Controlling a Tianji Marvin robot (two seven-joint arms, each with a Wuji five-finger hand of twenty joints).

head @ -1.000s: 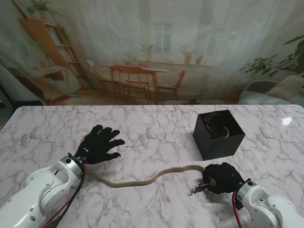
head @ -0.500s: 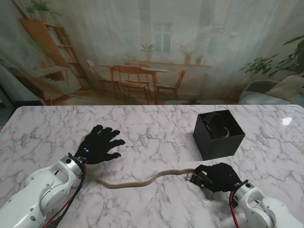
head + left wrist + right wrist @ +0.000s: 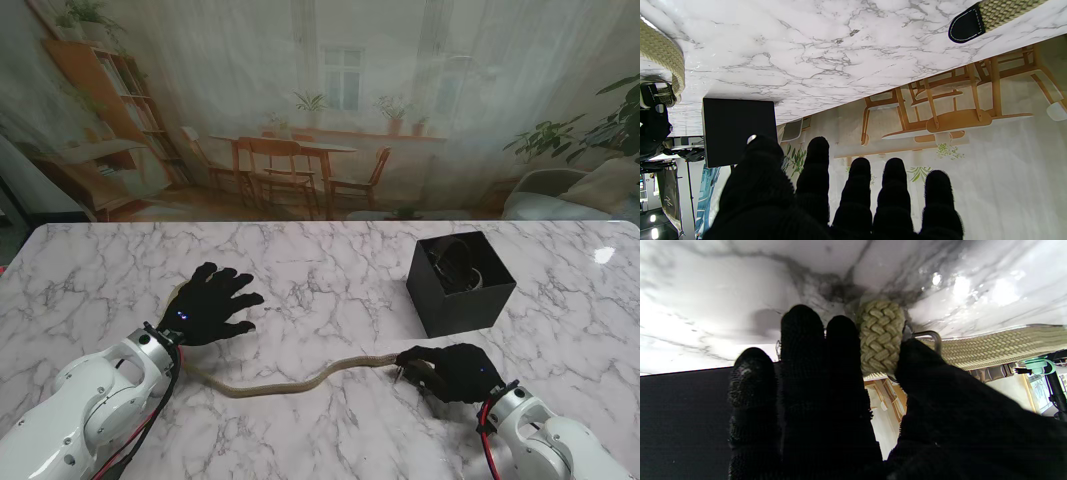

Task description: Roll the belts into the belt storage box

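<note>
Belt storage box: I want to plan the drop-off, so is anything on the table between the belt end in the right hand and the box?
Nothing visible. The right hand grips the rolled end of the woven belt, and only bare marble table lies between it and the belt storage box. A coiled belt already sits inside the box.

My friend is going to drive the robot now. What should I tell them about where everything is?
Left hand: open, fingers spread, held above the marble table, next to the belt's far tip.
Right hand: shut on the buckle end of the woven tan belt, where a first small roll shows in the right wrist view.
The rest of the belt lies unrolled in a wavy line between the two hands.
The black storage box sits farther from me than the right hand; something is already coiled inside.
Left to do: finish rolling, then put the roll into the box.
</note>
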